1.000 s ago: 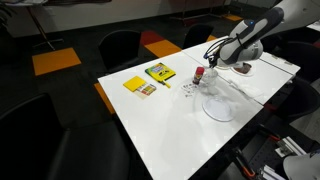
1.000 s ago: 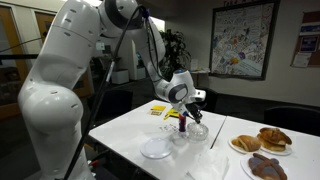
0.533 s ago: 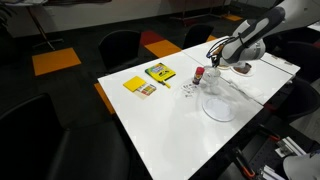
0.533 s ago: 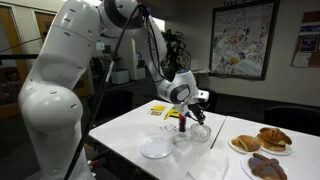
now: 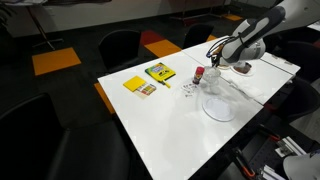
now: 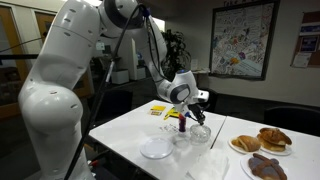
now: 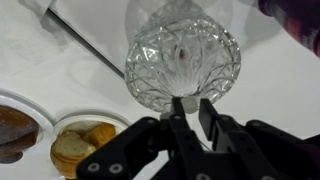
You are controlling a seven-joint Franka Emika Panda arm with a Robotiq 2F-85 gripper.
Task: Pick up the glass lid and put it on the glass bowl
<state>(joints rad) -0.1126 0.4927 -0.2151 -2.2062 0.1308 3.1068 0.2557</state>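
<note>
The glass lid [image 7: 183,58] is a cut-crystal dome with a small pale knob, filling the middle of the wrist view. My gripper [image 7: 185,100] has its two fingers opening around that knob. A second clear glass piece, the glass bowl [image 7: 175,10], shows just beyond the lid at the top edge. In both exterior views my gripper [image 6: 191,117] [image 5: 213,68] is low over the glass pieces [image 6: 198,134] on the white table [image 5: 170,125]; there I cannot tell lid from bowl.
A large flat pale round disc [image 5: 220,108] [image 6: 155,149] lies beside the glass. Three plates of pastries [image 6: 262,141] [image 7: 85,142] stand near the table edge. A small red-topped item [image 5: 199,74], a yellow box [image 5: 159,72] and a yellow pad [image 5: 139,85] lie further along. Dark chairs surround the table.
The gripper has shifted slightly toward the glass pieces since a second ago. Nothing visibly moves in the last half second.
</note>
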